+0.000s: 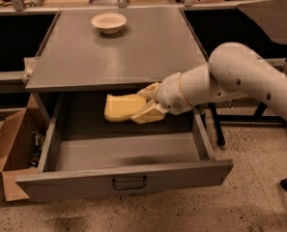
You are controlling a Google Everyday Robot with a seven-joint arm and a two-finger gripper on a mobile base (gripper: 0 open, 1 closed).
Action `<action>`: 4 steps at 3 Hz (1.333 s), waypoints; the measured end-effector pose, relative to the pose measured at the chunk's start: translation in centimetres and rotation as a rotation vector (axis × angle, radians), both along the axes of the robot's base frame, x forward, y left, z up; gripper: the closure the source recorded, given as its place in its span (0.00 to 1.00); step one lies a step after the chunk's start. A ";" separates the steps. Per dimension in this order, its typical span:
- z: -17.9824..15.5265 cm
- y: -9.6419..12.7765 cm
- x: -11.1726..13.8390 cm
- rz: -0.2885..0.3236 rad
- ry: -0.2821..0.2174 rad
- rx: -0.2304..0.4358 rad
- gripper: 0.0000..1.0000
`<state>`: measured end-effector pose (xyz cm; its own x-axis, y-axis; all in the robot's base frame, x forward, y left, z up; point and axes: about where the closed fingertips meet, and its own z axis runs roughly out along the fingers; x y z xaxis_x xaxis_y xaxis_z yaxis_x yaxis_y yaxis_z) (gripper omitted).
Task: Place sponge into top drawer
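Note:
The pale yellow sponge [121,107] is held in the air above the back of the open top drawer [123,180], just in front of the cabinet top's front edge. My gripper [145,105] reaches in from the right on a white arm and is shut on the sponge's right end, with yellowish fingers [150,113] above and below it. The grey drawer is pulled fully out, its floor bare, with a small dark handle [129,183] on the front panel.
A round cream-white bowl [108,21] sits at the back of the grey cabinet top [114,52]. A brown cardboard box [12,144] stands on the floor at the left of the drawer. Dark table legs stand at the right.

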<state>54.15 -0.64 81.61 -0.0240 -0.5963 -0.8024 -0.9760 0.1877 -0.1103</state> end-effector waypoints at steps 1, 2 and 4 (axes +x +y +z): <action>-4.8 -1.6 -2.7 -0.052 0.066 -0.035 1.00; -7.4 -2.9 -3.1 -0.103 0.105 -0.046 1.00; -10.7 -6.1 0.4 -0.236 0.150 -0.027 0.57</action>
<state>54.54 -6.70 70.87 -0.2821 -0.5810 -0.7635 -0.9115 0.4105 0.0245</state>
